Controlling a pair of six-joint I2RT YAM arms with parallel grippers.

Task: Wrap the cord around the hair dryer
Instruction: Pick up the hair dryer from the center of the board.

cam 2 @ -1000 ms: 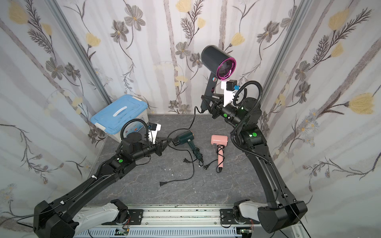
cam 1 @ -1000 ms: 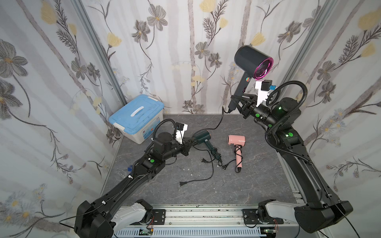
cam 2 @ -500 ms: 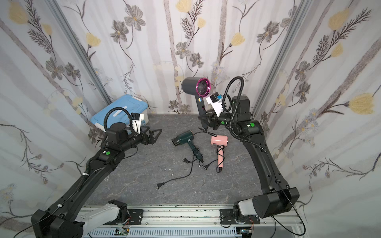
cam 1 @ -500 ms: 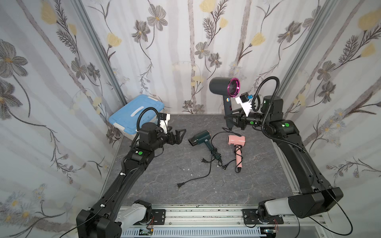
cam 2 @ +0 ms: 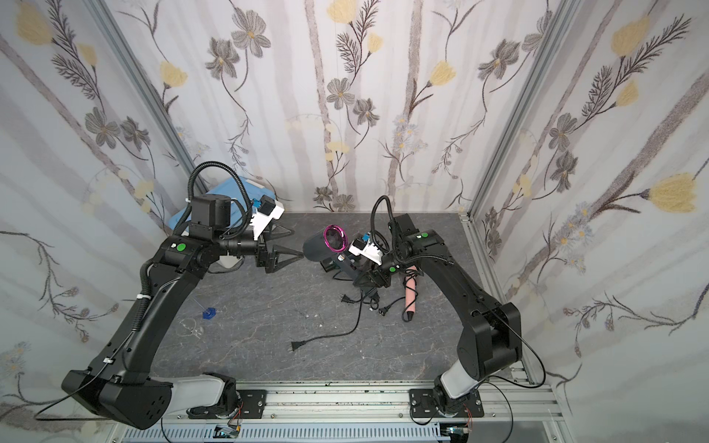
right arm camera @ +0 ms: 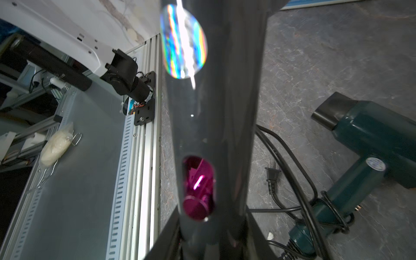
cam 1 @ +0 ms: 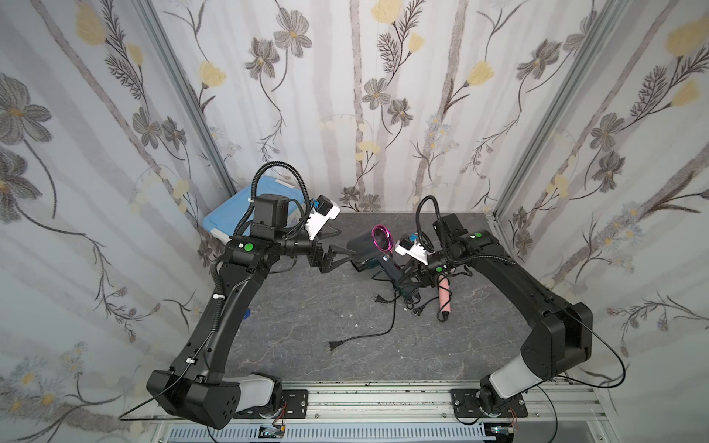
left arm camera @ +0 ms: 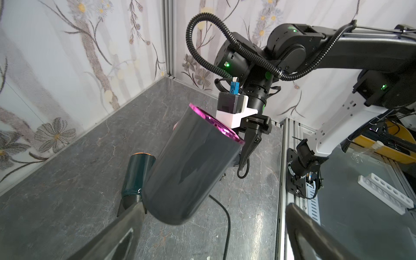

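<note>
The left arm (cam 1: 230, 307) rises from its base at the near left, leans toward the far side and bends at the elbow, so the forearm runs level to the right. Its wrist is straight. The left gripper (cam 1: 347, 242) points right toward the middle, jaws spread wide and holding nothing; in the left wrist view its fingers (left arm camera: 101, 247) stand well apart. The right arm (cam 1: 525, 295) climbs from the near right base, folds at the elbow and reaches left and down. The right gripper (cam 1: 408, 282) hangs low, pointing down and left, jaws clamped on the handle of a dryer (cam 1: 360, 245), 1 finger on each side.
</note>
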